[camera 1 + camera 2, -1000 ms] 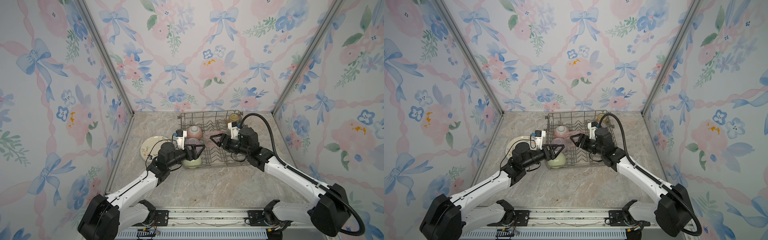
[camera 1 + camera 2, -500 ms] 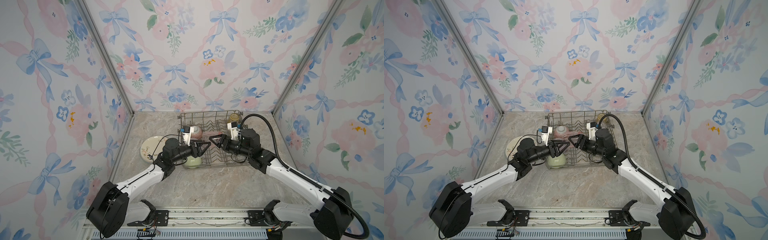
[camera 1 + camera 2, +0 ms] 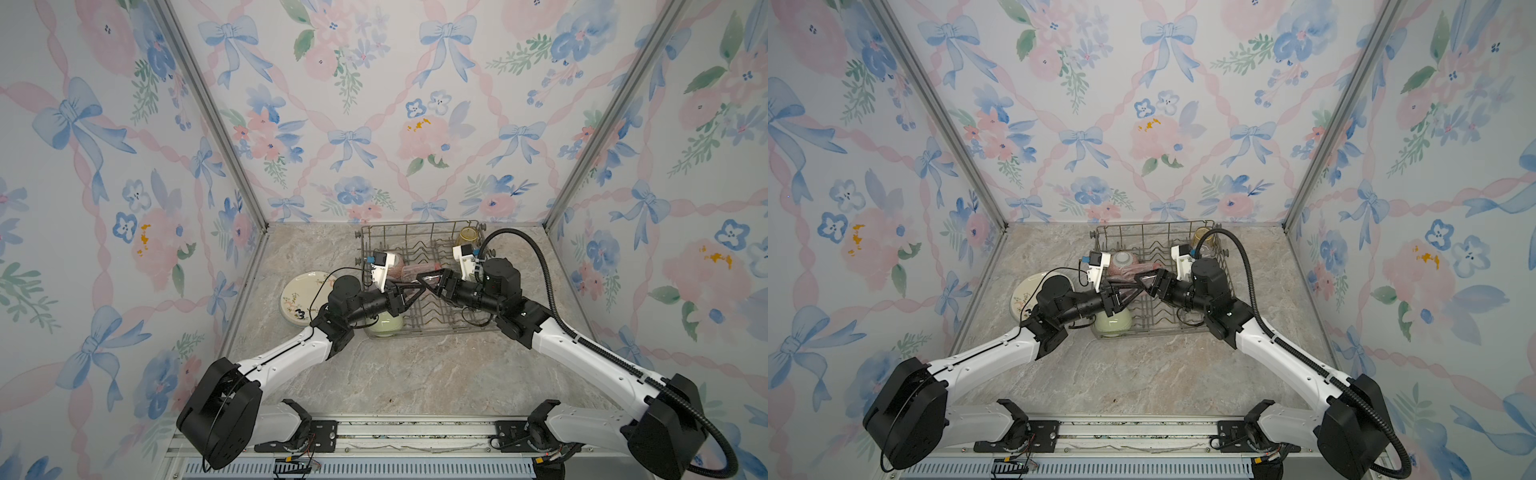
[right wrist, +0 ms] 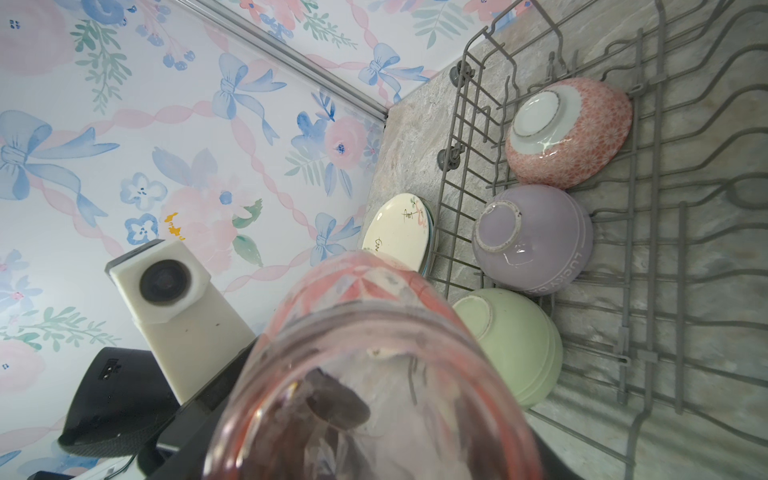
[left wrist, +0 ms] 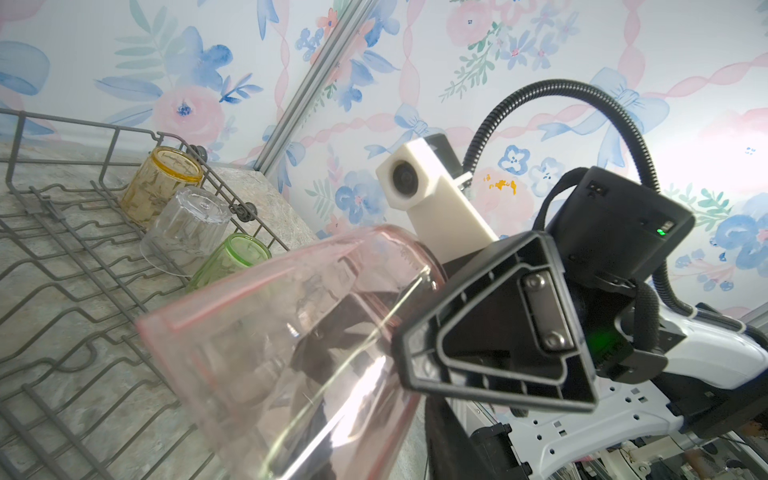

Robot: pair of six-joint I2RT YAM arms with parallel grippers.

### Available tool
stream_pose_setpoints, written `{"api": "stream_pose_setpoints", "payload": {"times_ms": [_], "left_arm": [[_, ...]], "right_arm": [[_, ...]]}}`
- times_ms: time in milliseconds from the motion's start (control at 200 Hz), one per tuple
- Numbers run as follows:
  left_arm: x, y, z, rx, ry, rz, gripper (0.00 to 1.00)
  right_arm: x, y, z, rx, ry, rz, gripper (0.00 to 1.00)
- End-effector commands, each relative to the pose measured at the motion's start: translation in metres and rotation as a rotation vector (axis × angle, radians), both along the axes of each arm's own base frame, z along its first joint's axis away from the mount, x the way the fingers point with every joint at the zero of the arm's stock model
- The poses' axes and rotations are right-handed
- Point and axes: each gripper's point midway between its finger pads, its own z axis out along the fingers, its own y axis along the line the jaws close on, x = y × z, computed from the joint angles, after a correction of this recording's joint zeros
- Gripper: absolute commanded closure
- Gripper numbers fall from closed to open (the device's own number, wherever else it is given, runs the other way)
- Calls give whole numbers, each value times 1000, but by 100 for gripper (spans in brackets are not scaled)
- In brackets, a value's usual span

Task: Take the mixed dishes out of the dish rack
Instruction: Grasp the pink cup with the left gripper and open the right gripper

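The pink tumbler lies horizontal above the dish rack, long axis left–right, mouth apparently leftward. The right gripper clamps its right end; the left gripper meets the left end, grasp indeterminate.

The rack is matt grey metal wire. The tumbler is glossy translucent pink, glass or plastic. The pink bowl, lilac bowl and green bowl are shiny glazed ceramic. The table looks like smooth marbled stone.
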Motion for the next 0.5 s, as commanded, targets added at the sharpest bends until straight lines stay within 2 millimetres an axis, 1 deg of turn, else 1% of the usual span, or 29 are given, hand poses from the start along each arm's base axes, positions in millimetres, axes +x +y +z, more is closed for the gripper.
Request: {"api": "stream_pose_setpoints", "payload": {"times_ms": [0, 70, 145, 230, 275, 495], "left_arm": [[-4, -5, 18, -23, -70, -27, 72], [-3, -4, 18, -24, -72, -22, 82], [-4, -3, 18, -25, -70, -18, 86], [-3, -2, 19, -26, -71, -7, 94], [-3, -1, 17, -24, -69, -2, 100], [2, 1, 14, -25, -54, 30, 100]], "right_arm": [[-8, 4, 11, 42, -26, 27, 51], [-9, 3, 10, 40, -25, 22, 51], [-9, 0, 11, 38, -29, 13, 50], [-8, -2, 9, 34, -27, 4, 49], [-9, -2, 9, 33, -28, 3, 49], [-13, -8, 14, 32, -54, -5, 42]]}}
